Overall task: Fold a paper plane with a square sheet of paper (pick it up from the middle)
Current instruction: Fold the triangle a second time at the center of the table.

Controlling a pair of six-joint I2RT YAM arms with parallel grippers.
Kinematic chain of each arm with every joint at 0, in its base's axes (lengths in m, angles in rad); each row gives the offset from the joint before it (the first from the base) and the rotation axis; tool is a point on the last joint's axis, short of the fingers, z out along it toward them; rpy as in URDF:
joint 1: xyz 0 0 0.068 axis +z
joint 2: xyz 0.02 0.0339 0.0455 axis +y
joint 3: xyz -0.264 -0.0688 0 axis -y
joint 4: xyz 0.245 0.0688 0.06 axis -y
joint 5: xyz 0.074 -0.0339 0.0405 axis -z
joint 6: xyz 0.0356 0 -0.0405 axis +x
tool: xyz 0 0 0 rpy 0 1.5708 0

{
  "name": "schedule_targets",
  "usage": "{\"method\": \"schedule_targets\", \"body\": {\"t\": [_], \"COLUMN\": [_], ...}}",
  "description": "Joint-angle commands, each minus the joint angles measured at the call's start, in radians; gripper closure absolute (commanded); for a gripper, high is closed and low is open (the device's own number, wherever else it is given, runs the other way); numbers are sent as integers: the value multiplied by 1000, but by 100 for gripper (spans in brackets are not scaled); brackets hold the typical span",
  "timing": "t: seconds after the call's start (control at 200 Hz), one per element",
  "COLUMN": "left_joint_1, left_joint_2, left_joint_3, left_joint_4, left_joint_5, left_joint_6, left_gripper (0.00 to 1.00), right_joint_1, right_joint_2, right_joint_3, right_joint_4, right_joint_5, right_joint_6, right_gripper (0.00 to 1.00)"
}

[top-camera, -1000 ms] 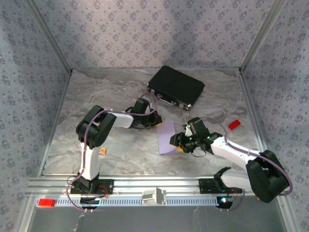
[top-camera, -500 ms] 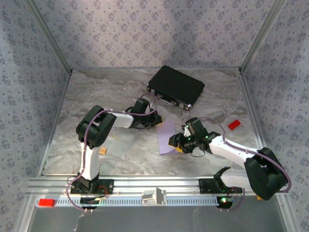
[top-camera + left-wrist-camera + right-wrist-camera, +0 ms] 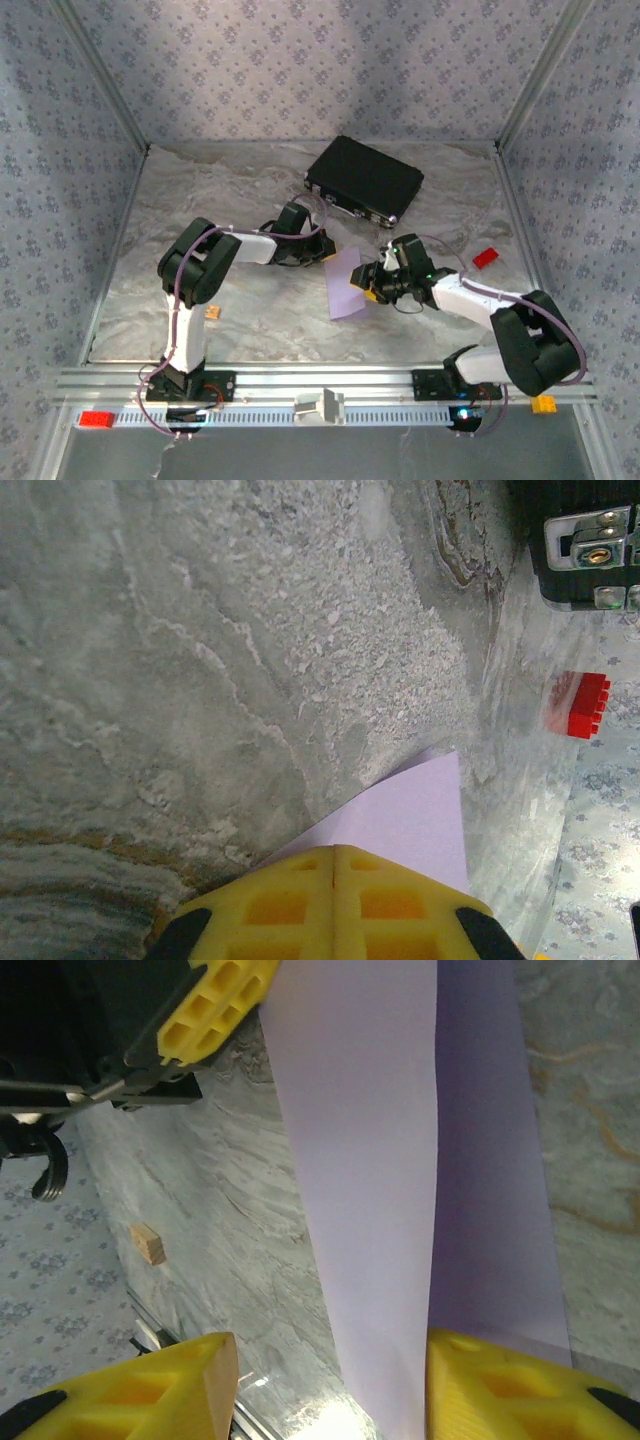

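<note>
The right arm has swung its elbow inward toward the table's middle, uncovering a small yellow block (image 3: 543,403) at the near rail, and its right gripper (image 3: 368,283) has crept slightly up and left along the right edge of the lilac sheet of paper (image 3: 343,285). That sheet lies on the marbled table (image 3: 230,200) between the two grippers, in front of the black case (image 3: 365,180). The right wrist view shows a lengthwise crease splitting it into a bright panel and a shaded one. The right gripper's jaws stand apart around the sheet's near end, gripping nothing, one finger over the shaded panel and the other raised above the table. The left gripper (image 3: 325,252) is fully closed, its yellow tips at the sheet's far corner; whether they pinch or merely press it I cannot tell. A tan block (image 3: 212,313) sits left and a red block (image 3: 485,257) right.
</note>
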Motion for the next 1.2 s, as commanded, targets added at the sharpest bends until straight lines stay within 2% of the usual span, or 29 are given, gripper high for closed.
{"method": "schedule_targets", "body": {"t": [0.0,0.485,0.7,0.804,0.909,1.009,1.124,1.194], "left_joint_1": [-9,-9,-12,-16,-18,-21,-27,-32], "left_joint_2": [52,35,17,-5,-60,-134,-227,-284], "left_joint_3": [-5,0,24,38,38,43,38,23], "left_joint_4": [-86,-87,-99,-113,-140,-192,-264,-289], "left_joint_5": [5,14,33,34,3,-43,-109,-144], "left_joint_6": [13,15,19,26,40,72,124,150], "left_gripper": [100,100,97,93,81,61,46,42], "right_joint_1": [-17,-64,-75,-78,-76,-76,-68,-59], "right_joint_2": [32,121,159,176,180,173,161,156], "right_joint_3": [-14,-12,-13,-10,-11,-20,-43,-61], "right_joint_4": [69,117,132,133,135,168,237,286], "right_joint_5": [-54,-121,-127,-125,-116,-98,-52,-8], "right_joint_6": [5,-67,-87,-90,-79,-36,59,138], "right_gripper": [51,58,70,79,87,92,93,93]}}
